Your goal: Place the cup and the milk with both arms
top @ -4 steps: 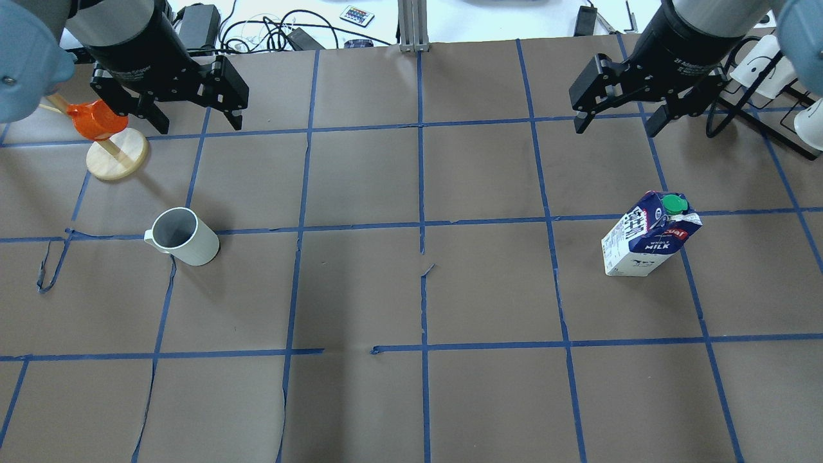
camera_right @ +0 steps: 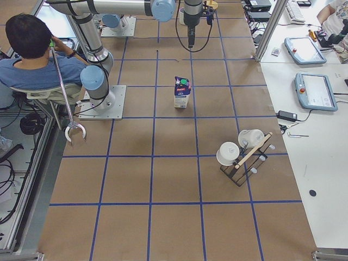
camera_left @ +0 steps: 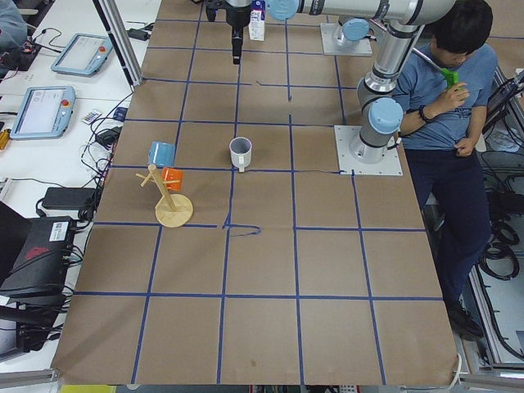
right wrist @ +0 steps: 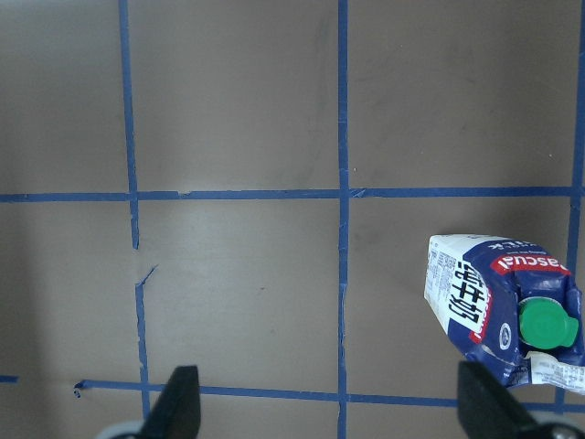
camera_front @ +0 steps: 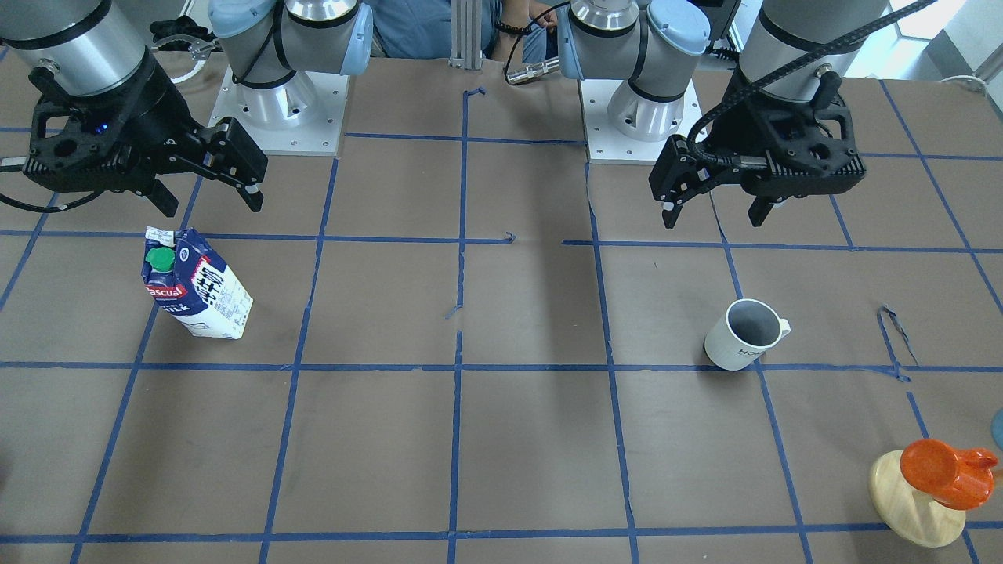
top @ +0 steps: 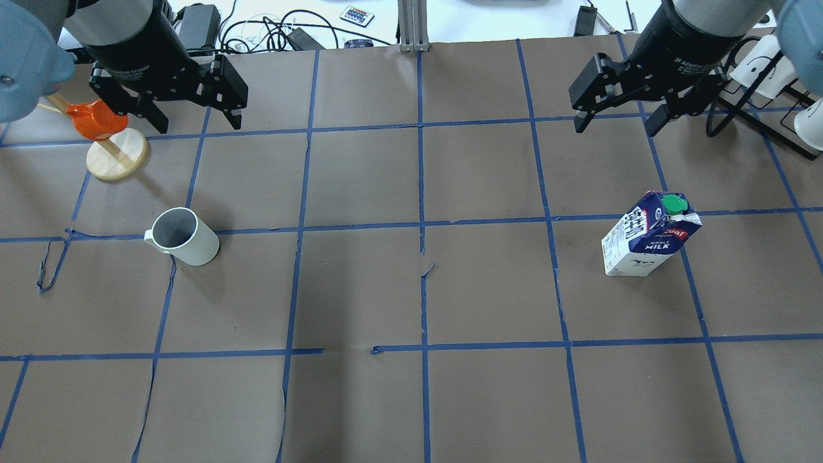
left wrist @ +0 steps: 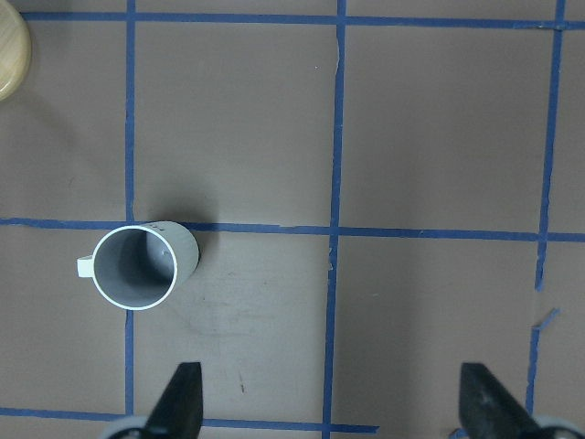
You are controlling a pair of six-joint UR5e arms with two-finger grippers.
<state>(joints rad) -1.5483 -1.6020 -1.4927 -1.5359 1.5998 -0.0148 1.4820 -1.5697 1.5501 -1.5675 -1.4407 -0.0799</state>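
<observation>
Status: left gripper (top: 196, 119) and right gripper (top: 617, 125) are both spread wide and empty, hovering above the table (top: 360, 289). Cup (top: 183, 236) stands upright on the left side, milk (top: 649, 243) upright on the right, well apart. Risk: neither claw is centred. The wrist views put the cup outside the left jaws' span and the milk at the edge of the right's, so a straight drop would likely clip the rim or tip the tall carton. Overhead hides that offset. Only the front view shows the cup's lettering.
</observation>
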